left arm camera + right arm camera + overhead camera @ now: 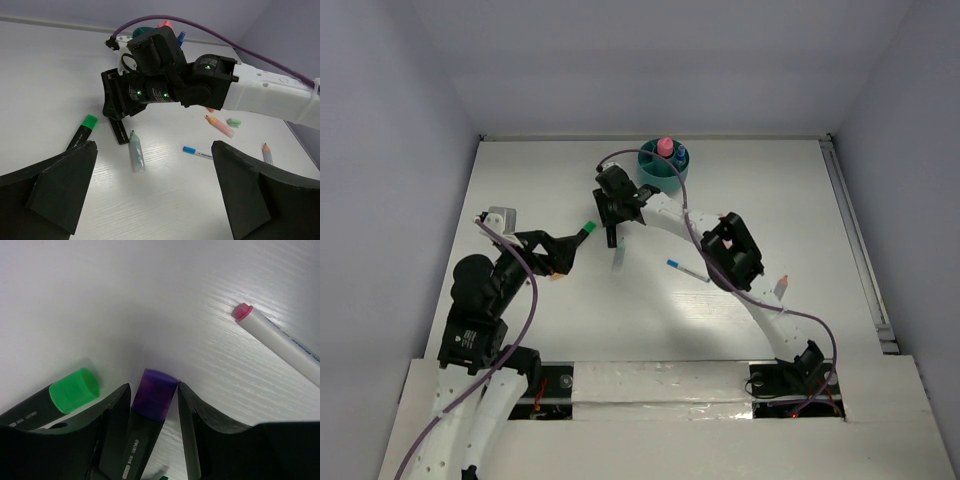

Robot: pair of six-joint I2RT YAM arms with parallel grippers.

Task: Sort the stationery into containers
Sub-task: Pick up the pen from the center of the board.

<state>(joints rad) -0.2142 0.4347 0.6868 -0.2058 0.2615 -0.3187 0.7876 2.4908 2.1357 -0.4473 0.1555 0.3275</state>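
Judging by the right wrist view, the likeliest slip is at the grasp itself. The right hand (611,232) is down at the table (520,180) with its fingers either side of the purple-capped marker (154,399), close against the cap, and I cannot tell whether they truly pinch it or only flank it. They sit near the cap end, so on a lift the long dark barrel could droop or twist out. The green-capped marker (75,390) lies just beside the outer face of one finger, near enough to be nudged, rolled or dragged along. A pink-capped white marker (280,337) lies further off and looks safe. The left hand (154,155) hangs fully apart and empty over the table, near the right hand, so the two arms could clash if both move together. The teal cup (655,181) stands just behind the right hand, toward the far edge. It holds an upright pink-capped bottle (665,147) and a blue-capped item (681,155) beside it, though I cannot tell which compartments they are in. Its walls look low, so a marker dropped in at a slant might lean out or knock the bottle. A pale highlighter (136,154), a blue-capped pen (197,151) and a pencil (267,153) lie loose on the table.
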